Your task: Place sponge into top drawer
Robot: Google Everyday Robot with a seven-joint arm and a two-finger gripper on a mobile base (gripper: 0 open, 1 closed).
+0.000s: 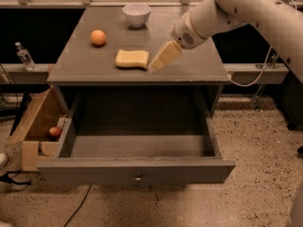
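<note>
Yellow sponge (132, 58) lies long-axis crosswise, end effector (154, 67) just beside it.

One camera only. It is looking down from high up, in front of the table (199, 72), and facing the table's front edge and the pulled-out drawer (137, 171). It is sitting fairly near, so table and drawer are filling most of the frame. The drawer front is lying near the bottom and the bowl (136, 13) near the top, at the far edge. The arm (246, 8) is entering from the upper right, partly cropped. The gripper (155, 67) is hanging over the tabletop just right of the sponge (131, 58). Floor (255, 145) is showing at right and a box (33, 126) at left.
</note>
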